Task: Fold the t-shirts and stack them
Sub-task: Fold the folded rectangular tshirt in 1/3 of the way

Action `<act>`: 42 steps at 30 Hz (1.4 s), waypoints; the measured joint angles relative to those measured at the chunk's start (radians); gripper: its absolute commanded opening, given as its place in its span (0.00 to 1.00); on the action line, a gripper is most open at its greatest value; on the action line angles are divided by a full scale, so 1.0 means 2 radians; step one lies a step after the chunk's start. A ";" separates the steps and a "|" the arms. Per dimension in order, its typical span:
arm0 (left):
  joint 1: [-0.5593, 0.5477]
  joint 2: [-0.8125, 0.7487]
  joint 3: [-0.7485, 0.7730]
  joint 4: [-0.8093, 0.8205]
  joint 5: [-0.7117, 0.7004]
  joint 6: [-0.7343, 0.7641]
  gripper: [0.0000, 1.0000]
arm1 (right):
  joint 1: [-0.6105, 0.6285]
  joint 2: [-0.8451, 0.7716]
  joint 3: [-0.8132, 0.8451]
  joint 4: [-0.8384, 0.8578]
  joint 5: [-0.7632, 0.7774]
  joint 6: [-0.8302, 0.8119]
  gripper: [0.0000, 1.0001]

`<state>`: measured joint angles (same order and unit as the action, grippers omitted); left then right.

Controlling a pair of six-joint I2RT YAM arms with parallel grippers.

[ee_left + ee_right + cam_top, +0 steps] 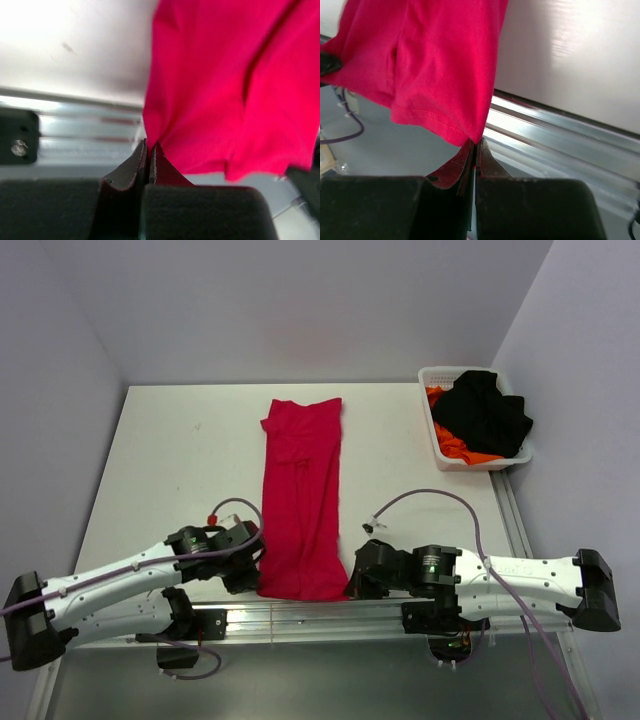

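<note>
A crimson-red t-shirt (302,495) lies folded into a long narrow strip down the middle of the white table (160,460). Its near end is held up near the table's front edge. My left gripper (257,575) is shut on the near left corner of the red shirt (210,90). My right gripper (352,582) is shut on the near right corner (440,65). A black t-shirt (487,410) and an orange t-shirt (455,444) lie bunched in the basket.
A white plastic lattice basket (438,454) stands at the table's far right corner. A metal rail (300,618) runs along the table's front edge, also in the right wrist view (555,130). Grey walls close in the back and both sides.
</note>
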<state>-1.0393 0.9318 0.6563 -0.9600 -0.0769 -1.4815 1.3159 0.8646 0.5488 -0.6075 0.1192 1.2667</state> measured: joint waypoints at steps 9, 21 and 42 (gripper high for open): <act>-0.120 0.109 0.143 -0.029 -0.017 -0.042 0.00 | 0.016 -0.027 0.067 -0.109 0.014 0.024 0.00; -0.051 0.130 0.217 -0.068 -0.041 -0.010 0.00 | -0.083 0.017 0.177 -0.170 0.021 -0.058 0.00; 0.174 0.301 0.352 -0.042 -0.017 0.204 0.00 | -0.310 0.237 0.337 -0.150 -0.052 -0.289 0.00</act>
<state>-0.6910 1.5341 1.3594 -1.0435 -0.1116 -1.0725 0.6956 1.3388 1.2221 -0.9077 0.0147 0.6880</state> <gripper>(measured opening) 0.033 0.013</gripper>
